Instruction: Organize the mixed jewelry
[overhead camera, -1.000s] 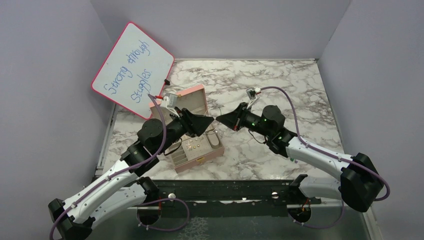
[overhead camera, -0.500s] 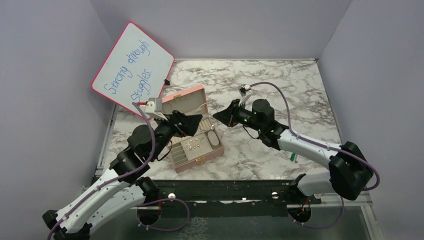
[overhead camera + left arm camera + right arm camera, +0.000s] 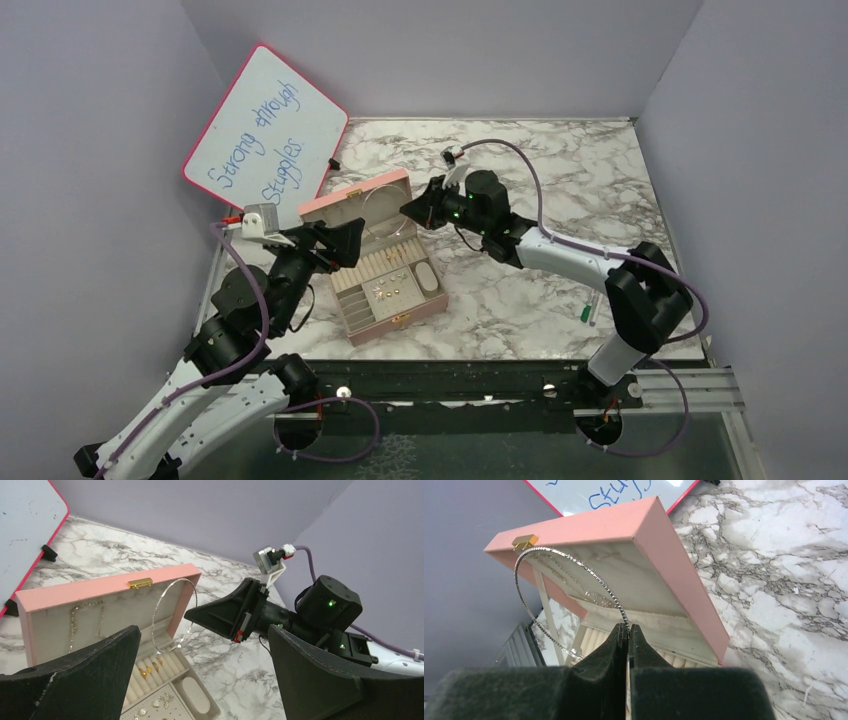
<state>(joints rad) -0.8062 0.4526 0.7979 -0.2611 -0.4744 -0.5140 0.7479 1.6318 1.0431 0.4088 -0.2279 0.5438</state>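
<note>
Hoop (image 3: 596, 581) of thin silver sits pinched in the right gripper (image 3: 629, 630), arching toward the pink jewelry box (image 3: 664, 555) lid; gold rings and studs (image 3: 385, 290) lie in its tray below, nearer the open left gripper (image 3: 345, 240).

text: "Strong through" over a second line that looks like "Stuggles" | hand: blue marker, handwritten, two slanted lines | on: whiteboard (image 3: 265, 140) with a pink-red rim, tilted at the far left of the tabletop (image 3: 620, 180) | right wrist view: blue letters show, cut off at the top, still readable as the start of "Stuggles"
</note>
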